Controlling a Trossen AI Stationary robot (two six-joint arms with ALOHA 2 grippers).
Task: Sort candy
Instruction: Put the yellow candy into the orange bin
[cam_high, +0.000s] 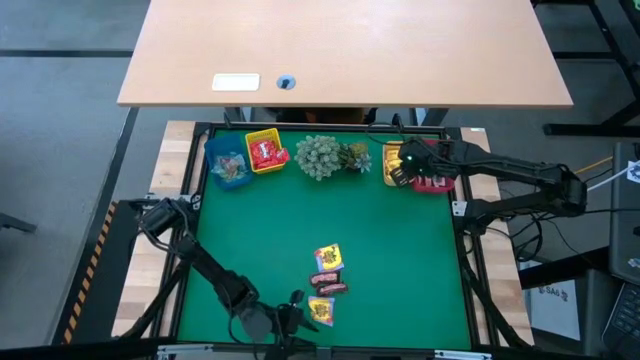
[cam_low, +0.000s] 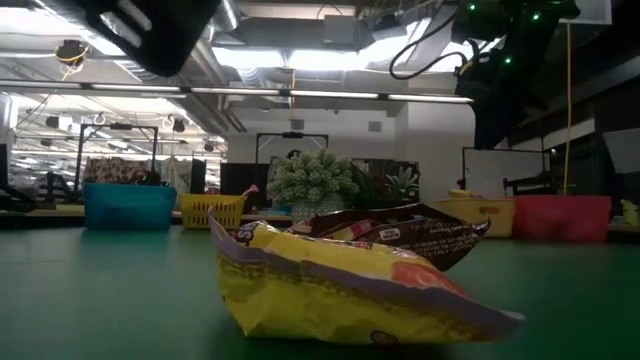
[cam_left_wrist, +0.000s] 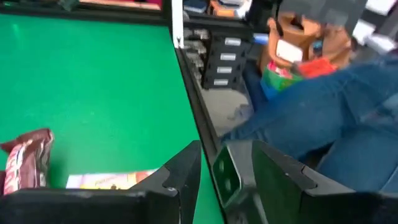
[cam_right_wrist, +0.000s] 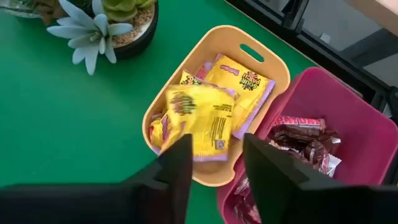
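Several candy pieces lie on the green mat near the table's front: a yellow packet (cam_high: 328, 257), two dark bars (cam_high: 330, 281) and a second yellow packet (cam_high: 320, 310) (cam_low: 340, 290). My left gripper (cam_high: 297, 318) (cam_left_wrist: 208, 180) stands open and low beside this second packet (cam_left_wrist: 106, 180), which lies outside its fingers. My right gripper (cam_high: 405, 165) (cam_right_wrist: 214, 155) hangs open over the orange bin (cam_right_wrist: 273, 56) at the far right, pointing down. A yellow packet (cam_right_wrist: 199, 121) sits just beyond its fingertips, above the candy in that bin. My left gripper touches nothing that I can see. My right gripper has the yellow packet's near edge (cam_right_wrist: 208, 152) by its fingertips, above the orange bin; whether the fingers touch the packet, I cannot tell.
Along the far edge stand a blue bin (cam_high: 228, 168), a yellow bin (cam_high: 266, 152) with red packets, a plant cluster (cam_high: 325, 157) and a red bin (cam_right_wrist: 367, 124) with dark bars. A person's legs (cam_left_wrist: 323, 106) show beyond the table's edge.
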